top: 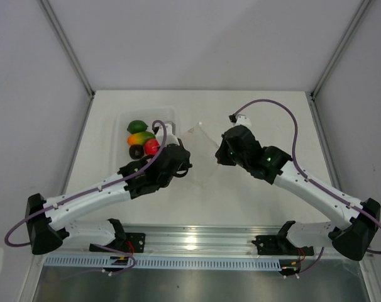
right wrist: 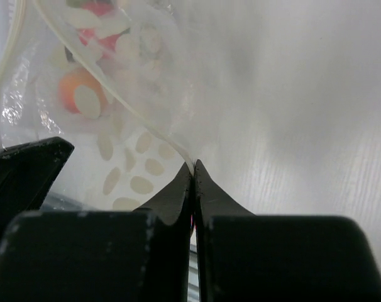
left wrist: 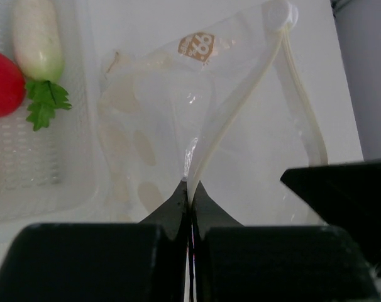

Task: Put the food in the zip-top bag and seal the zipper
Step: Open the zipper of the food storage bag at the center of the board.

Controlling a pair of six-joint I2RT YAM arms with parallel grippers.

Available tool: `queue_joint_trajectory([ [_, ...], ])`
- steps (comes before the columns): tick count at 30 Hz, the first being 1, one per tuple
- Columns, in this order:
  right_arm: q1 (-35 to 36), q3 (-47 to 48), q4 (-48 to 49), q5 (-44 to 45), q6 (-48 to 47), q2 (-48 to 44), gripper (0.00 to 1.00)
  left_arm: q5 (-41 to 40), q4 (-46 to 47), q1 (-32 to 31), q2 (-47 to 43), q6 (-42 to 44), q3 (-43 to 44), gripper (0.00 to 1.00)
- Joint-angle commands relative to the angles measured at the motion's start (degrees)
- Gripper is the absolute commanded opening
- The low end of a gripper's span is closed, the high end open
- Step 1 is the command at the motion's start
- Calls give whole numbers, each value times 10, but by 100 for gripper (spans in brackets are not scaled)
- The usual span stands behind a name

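— Between the two arms, mid-desk (top: pixel 253 207): where was the zip-top bag (top: pixel 200 139)?

— Held at both ends. The left fingers (left wrist: pixel 189 192) were pressed together on a fold of its rim. The right fingers (right wrist: pixel 193 168) were likewise clamped on the opposite edge. No gap showed between either pair.

— Progress on loading?

— None visible. The green piece (top: pixel 138 126), mango (top: pixel 139 138), dark brown piece (top: pixel 136 151) and red piece (top: pixel 152 146) all lay in the white tray (top: pixel 171 113). So did the radish (left wrist: pixel 36 38), seen from the left wrist. An orange blur showed behind the film in the right wrist view. I could not tell whether it was the peach or print on the bag.

— So what was left?

— Judged as nearly everything. All the pieces had to go in, then the zipper (left wrist: pixel 231 123) had to be pressed shut. Opening the mouth looked like the step in hand.

— Appearance of the bag?

— Clear, crinkly film with pale oval spots and a small orange label near one corner. The seal strip ran cream-coloured along the edge. Its two halves were spread apart in the left wrist view, so the mouth read as unsealed. Thin, floppy stock, likely to sag if either grip slipped.
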Motion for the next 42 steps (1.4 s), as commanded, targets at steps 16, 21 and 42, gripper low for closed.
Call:
queue_joint_trajectory([
  [16, 4, 13, -45, 138, -171, -54, 0, 434, 262, 112, 41, 100, -85, 1],
  [21, 1, 5, -51, 115, -184, -32, 0, 438, 260, 113, 81, 110, -74, 0],
  [42, -26, -44, -3, 71, -191, -7, 0, 308, 76, 211, -12, 200, 4, 77],
])
